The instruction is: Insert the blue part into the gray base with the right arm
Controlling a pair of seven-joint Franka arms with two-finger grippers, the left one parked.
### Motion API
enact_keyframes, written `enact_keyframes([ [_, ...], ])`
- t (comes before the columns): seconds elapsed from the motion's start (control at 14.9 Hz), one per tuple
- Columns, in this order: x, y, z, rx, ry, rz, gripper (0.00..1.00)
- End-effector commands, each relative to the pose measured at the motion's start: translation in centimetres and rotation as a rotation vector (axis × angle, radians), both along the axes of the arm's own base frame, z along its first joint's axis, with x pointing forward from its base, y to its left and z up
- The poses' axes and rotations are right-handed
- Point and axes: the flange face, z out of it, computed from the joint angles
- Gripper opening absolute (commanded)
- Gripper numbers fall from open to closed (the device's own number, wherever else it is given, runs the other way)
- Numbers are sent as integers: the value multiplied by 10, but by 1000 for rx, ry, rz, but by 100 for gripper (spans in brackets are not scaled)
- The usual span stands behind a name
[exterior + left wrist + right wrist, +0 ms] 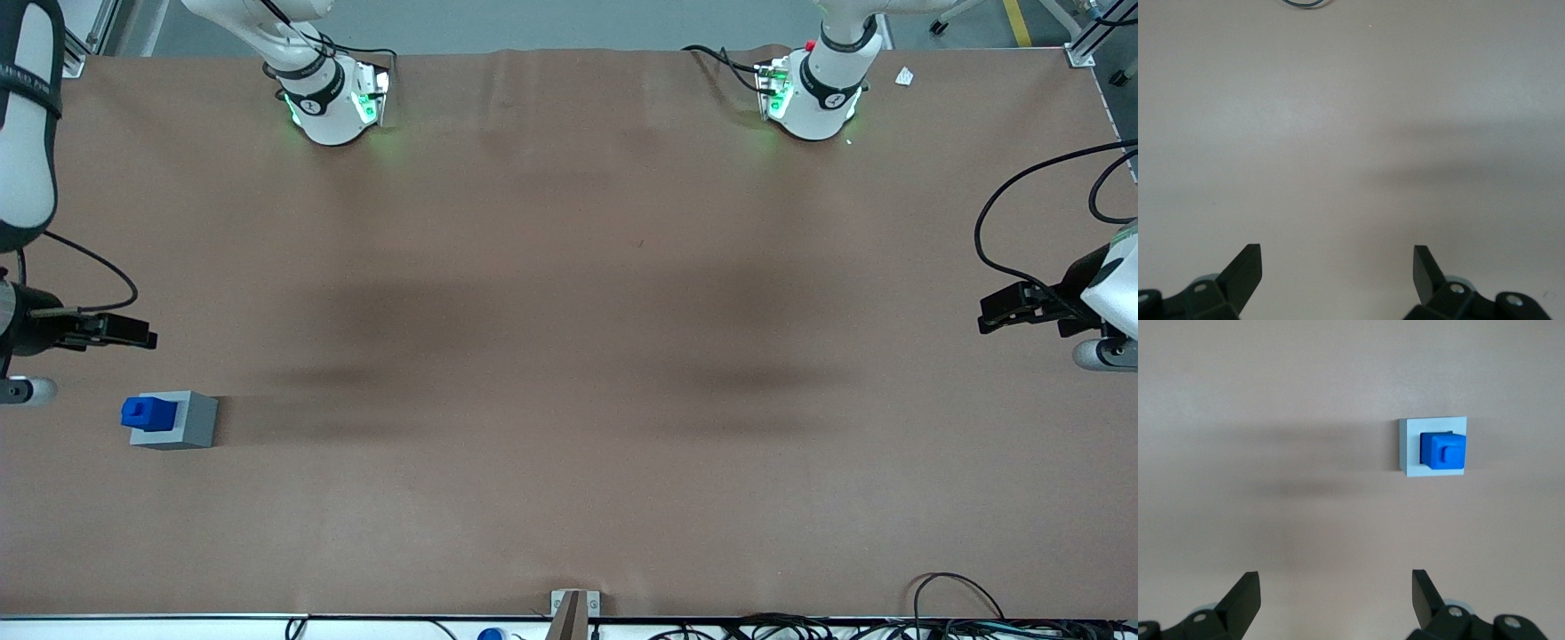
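With blue part (148, 412) already seated in gray base (174, 420), toward working arm's end of tabletop (569, 356).
Starting at right arm (25, 133): hand (1335, 600) spread wide and empty, hovering well apart from the stack. Likely light, rigid, slick plastic; best pinched across blue part's flat side walls, not the small stud, if reseating needed.

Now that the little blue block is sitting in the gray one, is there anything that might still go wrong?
The blue part sits in the gray base but stands proud of it, so it may not be fully seated. The open gripper is clear of both, high above the table; any move back down toward them might nudge the base, which looks loose on the table.
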Motion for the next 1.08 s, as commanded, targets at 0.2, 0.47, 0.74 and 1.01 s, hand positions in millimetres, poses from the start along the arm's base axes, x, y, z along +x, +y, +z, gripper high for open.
enact_keyframes([
  [0.2,-51,18,30,15,-20,-33,100],
  [0.47,-78,20,46,21,-49,-34,100],
  [0.74,-103,20,64,22,-65,-32,100],
  [1.01,-125,29,74,28,-77,-17,100],
])
